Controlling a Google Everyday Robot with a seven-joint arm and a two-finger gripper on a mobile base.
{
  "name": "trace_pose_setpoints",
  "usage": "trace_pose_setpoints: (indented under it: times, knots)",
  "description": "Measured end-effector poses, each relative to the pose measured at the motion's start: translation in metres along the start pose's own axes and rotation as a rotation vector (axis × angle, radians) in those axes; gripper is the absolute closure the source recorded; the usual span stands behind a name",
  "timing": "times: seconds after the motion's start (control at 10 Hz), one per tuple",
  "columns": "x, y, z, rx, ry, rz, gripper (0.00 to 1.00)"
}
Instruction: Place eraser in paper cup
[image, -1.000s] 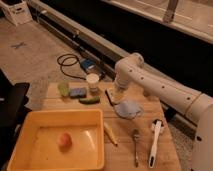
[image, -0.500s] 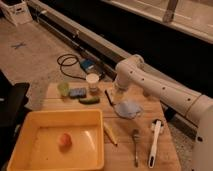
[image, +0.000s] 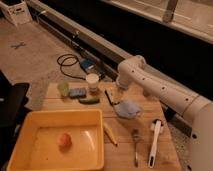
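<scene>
The paper cup (image: 92, 82) stands upright at the back of the wooden table, whitish-cream with a tan lower body. A yellow banana lies on the table just right of the yellow tray's right wall, toward the front. My gripper (image: 115, 96) hangs from the white arm and points down at the table. It is right of the paper cup, just behind a crumpled blue-grey cloth-like thing (image: 128, 109), and well behind the banana. It holds nothing that I can see.
A translucent green cup (image: 63, 88), a blue-grey sponge (image: 77, 92) and a dark green elongated thing (image: 89, 100) sit left of the gripper. The yellow tray (image: 30, 120) holds an orange fruit (image: 63, 140). A spoon (image: 135, 145) and white-handled brush (image: 154, 142) lie front right.
</scene>
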Motion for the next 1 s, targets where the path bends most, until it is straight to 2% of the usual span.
trace_pose_setpoints:
  times: [0.6,1.0]
  knots:
    - [0.002,-0.014,0.047,-0.060,-0.076,0.136,0.22]
    - [0.002,-0.013,0.072,-0.083,-0.102,0.176,0.22]
